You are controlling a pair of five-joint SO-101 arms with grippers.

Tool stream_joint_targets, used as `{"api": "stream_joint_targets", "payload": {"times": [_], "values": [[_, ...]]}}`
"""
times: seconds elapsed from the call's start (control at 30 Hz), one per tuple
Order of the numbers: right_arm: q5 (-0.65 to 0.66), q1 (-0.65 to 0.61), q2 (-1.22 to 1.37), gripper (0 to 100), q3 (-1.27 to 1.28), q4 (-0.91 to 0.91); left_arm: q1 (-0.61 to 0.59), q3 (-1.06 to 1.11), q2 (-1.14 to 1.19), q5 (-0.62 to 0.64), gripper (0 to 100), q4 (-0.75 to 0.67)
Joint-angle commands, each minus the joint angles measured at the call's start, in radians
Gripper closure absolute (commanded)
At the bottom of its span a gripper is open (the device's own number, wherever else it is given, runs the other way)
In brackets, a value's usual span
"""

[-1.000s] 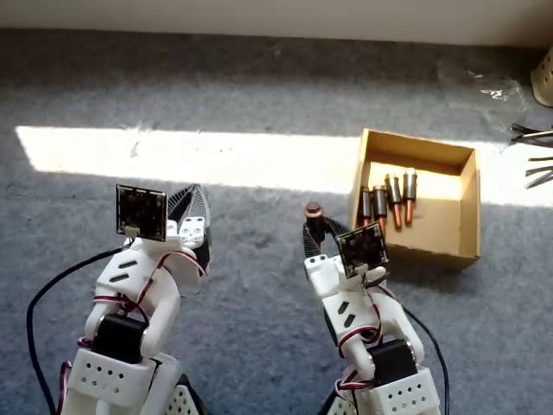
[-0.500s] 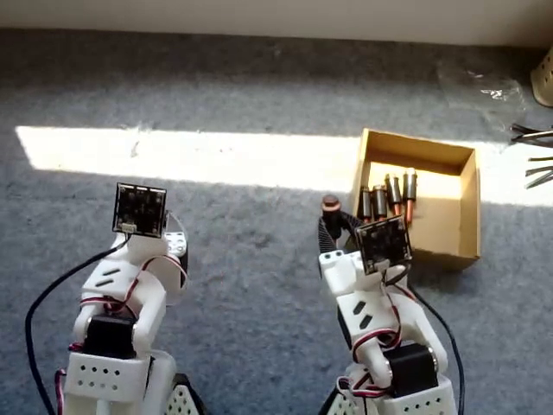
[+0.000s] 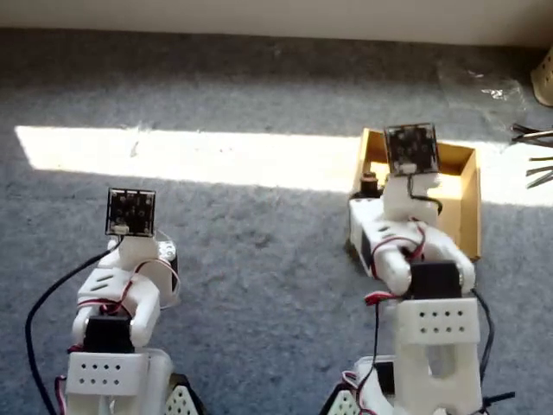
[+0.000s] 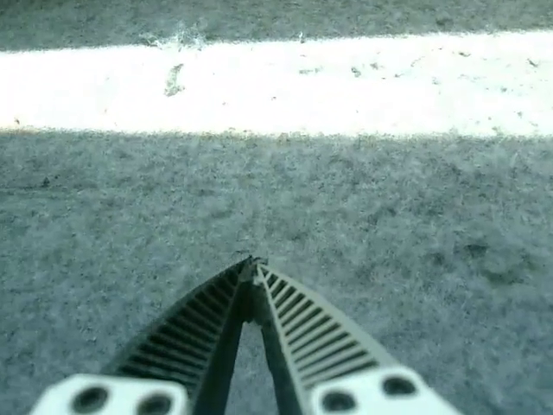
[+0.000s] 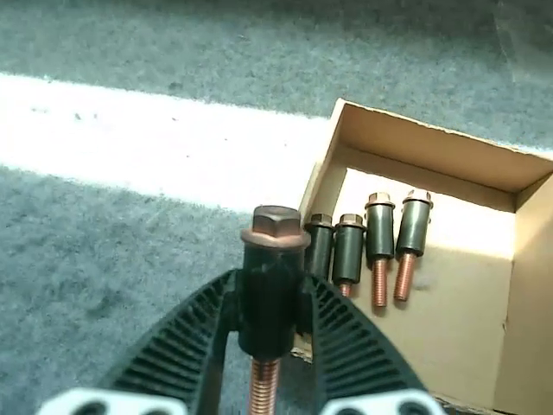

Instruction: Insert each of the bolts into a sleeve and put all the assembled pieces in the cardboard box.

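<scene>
Right wrist view: right claw (image 5: 270,287) is clamped on the sleeved bolt (image 5: 275,229), just beside the cardboard box (image 5: 432,143) edge. Drop it early and it could clip the wall or knock the four pieces (image 5: 367,238) inside. Left claw (image 4: 252,264) is pinched closed and empty, well apart from the box.

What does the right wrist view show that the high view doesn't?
Right wrist: the right pincer shut on the held piece, a bolt through a sleeve, and four pieces lying side by side in the box. High: the left arm set back from the box, and the right arm covering much of the box's floor. Both: the box, the held piece's head and the sunlit strip.
</scene>
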Motion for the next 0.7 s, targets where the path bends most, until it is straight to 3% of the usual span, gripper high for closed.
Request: {"api": "stream_joint_targets", "payload": {"times": [0.0,0.27,0.4,0.67], "values": [[0.008,0.059,0.136,97.2,-0.182,0.008,-0.045,-0.004,-0.004,-0.003,100,0.011],[0.017,0.216,0.429,97.2,-0.386,0.013,-0.058,0.021,-0.01,-0.003,100,0.006],[0.089,0.237,0.57,97.2,-0.43,0.013,-0.054,0.025,-0.01,-0.003,100,0.006],[0.087,0.318,0.862,97.2,-0.578,0.012,-0.054,0.028,-0.01,-0.003,100,0.006]]}}
